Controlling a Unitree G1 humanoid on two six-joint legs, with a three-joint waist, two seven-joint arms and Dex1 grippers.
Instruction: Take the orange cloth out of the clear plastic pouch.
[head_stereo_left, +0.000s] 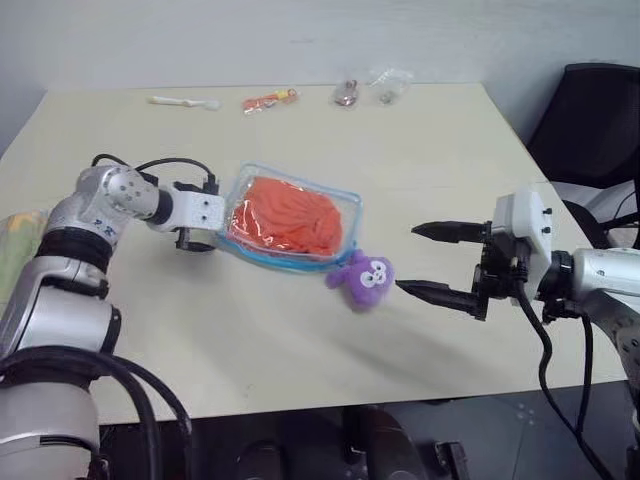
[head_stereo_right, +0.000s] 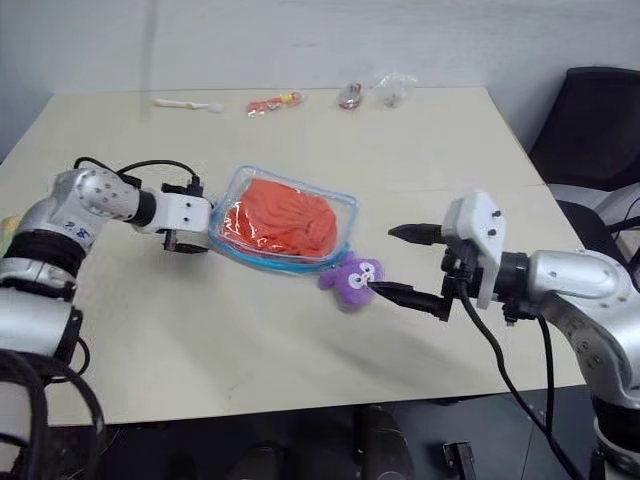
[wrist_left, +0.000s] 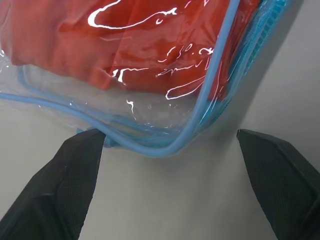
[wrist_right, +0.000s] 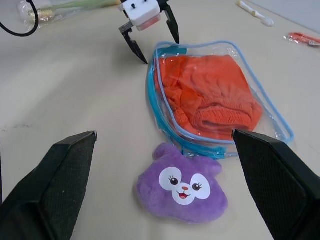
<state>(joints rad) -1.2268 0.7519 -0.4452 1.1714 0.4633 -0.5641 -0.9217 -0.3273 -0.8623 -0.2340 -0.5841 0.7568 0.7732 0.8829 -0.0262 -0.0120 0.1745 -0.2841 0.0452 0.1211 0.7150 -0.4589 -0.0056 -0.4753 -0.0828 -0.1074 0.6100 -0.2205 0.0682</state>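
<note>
A: Left arm, as I run it: where is it?
B: I have it reaching inward, wrist angled down, left gripper (wrist_right: 149, 36) with fingers spread wide, nothing between them.
A: And the right?
B: I hold it level, pointing inward; right gripper (head_stereo_left: 432, 261) also gapes, its two fingers (head_stereo_left: 448, 231) well apart.

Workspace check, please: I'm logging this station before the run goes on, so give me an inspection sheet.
Surface: beige table.
Job's things: orange cloth inside the clear pouch.
Clutter: purple plush toy beside the pouch; white spoon, small packets at the far edge.
Grippers: left gripper open at the pouch's corner; right gripper open, near the toy.
Cables: black cables along both arms.
Surroundings: black chair, grey wall.
</note>
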